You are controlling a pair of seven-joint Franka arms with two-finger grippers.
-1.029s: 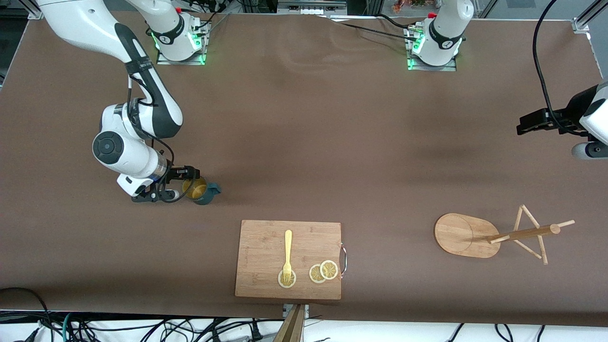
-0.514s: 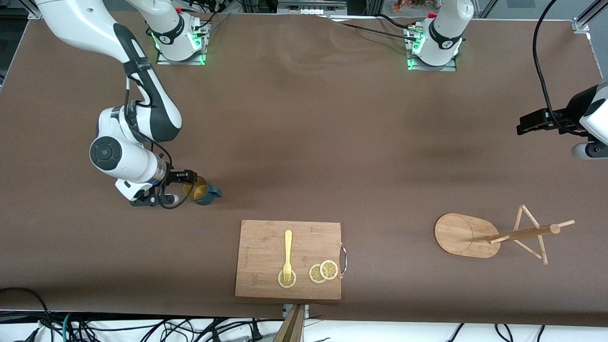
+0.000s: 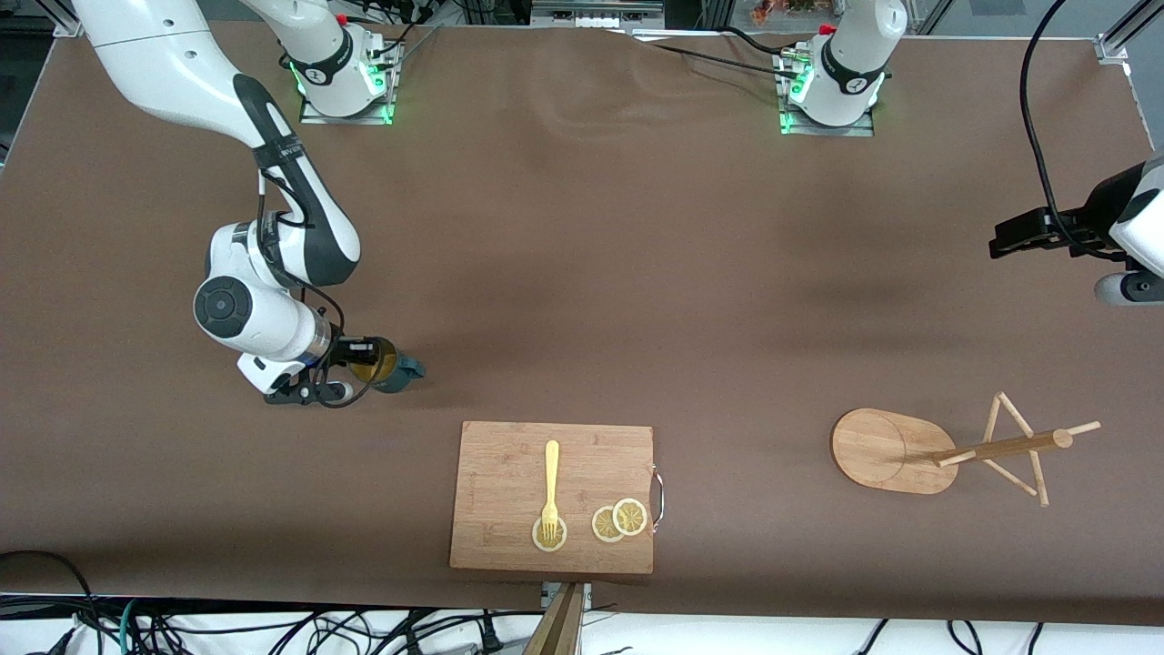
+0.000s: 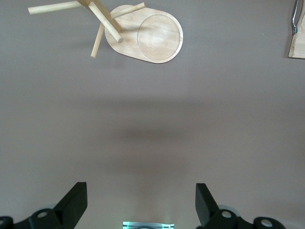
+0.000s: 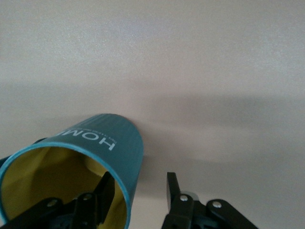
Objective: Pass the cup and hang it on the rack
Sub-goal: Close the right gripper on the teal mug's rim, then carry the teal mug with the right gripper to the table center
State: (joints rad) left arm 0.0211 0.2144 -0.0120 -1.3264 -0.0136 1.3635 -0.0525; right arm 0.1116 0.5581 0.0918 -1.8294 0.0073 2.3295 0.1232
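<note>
The dark teal cup (image 3: pixel 393 367) with its yellow inside is on the table toward the right arm's end, its handle (image 3: pixel 415 368) pointing away from the gripper. My right gripper (image 3: pixel 371 351) is at its rim. In the right wrist view one fingertip (image 5: pixel 106 183) is inside the cup (image 5: pixel 107 136) and the other is outside, with a gap to the wall. My right gripper (image 5: pixel 139 177) is closing. The wooden rack (image 3: pixel 1000 447) stands toward the left arm's end and also shows in the left wrist view (image 4: pixel 157 36). My left gripper (image 3: pixel 1000 244) waits open and empty above the table (image 4: pixel 141 187).
A wooden cutting board (image 3: pixel 509 473) lies near the front edge, with a yellow fork (image 3: pixel 551 473) and lemon slices (image 3: pixel 619 520) on it. Its metal handle and corner show in the left wrist view (image 4: pixel 296 33). Black cables hang by the left arm.
My right arm has shifted a little toward the table's middle and its wrist has turned, bringing the fingers lower over the cup's rim. The cup has barely moved. The left arm is still.
</note>
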